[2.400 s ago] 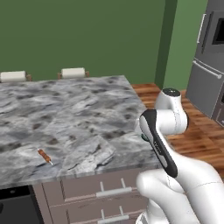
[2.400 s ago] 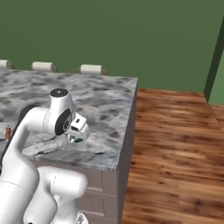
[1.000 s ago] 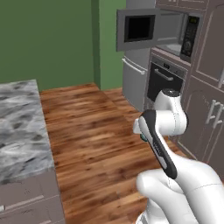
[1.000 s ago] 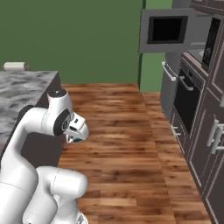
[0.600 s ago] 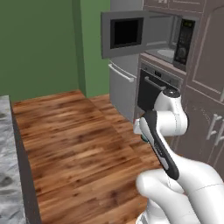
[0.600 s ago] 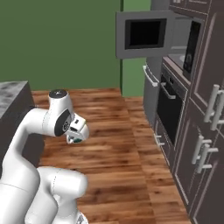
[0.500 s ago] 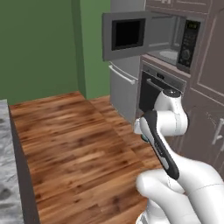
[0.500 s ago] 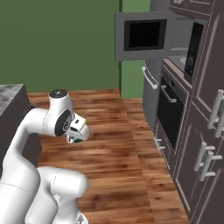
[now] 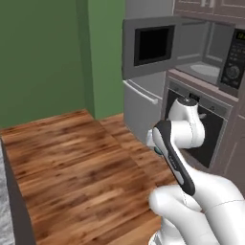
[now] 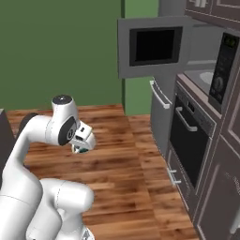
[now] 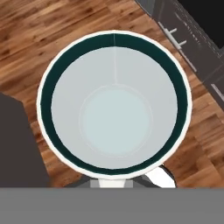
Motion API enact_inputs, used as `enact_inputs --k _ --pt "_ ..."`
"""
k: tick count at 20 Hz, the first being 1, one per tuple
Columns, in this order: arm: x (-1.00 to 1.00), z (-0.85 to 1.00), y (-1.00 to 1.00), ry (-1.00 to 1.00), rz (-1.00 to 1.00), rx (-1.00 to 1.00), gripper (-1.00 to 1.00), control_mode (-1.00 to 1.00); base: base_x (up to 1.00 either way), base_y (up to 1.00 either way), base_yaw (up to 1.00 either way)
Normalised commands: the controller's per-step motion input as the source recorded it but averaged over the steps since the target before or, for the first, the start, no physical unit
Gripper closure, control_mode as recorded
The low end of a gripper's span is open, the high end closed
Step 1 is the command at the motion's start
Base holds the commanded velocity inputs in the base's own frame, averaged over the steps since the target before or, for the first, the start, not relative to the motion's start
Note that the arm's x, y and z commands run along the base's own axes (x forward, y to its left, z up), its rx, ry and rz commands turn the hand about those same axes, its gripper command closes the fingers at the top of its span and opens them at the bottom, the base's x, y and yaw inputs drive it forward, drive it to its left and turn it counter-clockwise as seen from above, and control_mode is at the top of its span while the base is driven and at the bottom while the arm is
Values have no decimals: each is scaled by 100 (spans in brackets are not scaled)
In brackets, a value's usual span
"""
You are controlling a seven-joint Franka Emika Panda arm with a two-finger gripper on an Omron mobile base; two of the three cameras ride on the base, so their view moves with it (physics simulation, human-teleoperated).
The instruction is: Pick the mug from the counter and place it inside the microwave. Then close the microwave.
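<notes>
Midway through the job, the gripper point(image 10: 83, 144) is clamped on the mug point(image 11: 114, 105), whose pale, empty bowl and dark green inner rim sit centre frame in the hand view, above the wood floor. The microwave point(image 9: 201, 52) — upper right of the left base view — stands with its door point(image 9: 147, 48) swung wide. The pickup looks done; placing the mug inside and closing the door remain.

The white mug with a dark green inner band point(image 11: 114, 105) shows its whole rim in the hand view, where the gripping fingertips are visible just below it. The dark-grey built-in microwave point(image 9: 191, 52) is clipped by the right edge in both base views.
</notes>
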Motion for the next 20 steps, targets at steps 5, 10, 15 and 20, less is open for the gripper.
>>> enact_inputs --k 5,10,15,20 --pt "0 0 0 0 0 0 100 100 100 0 -34" --pt "0 0 0 0 0 0 100 100 89 0 -52" --pt "0 0 0 0 0 0 100 100 67 -3 -66" --pt "0 0 0 0 0 0 100 100 48 -1 -72"
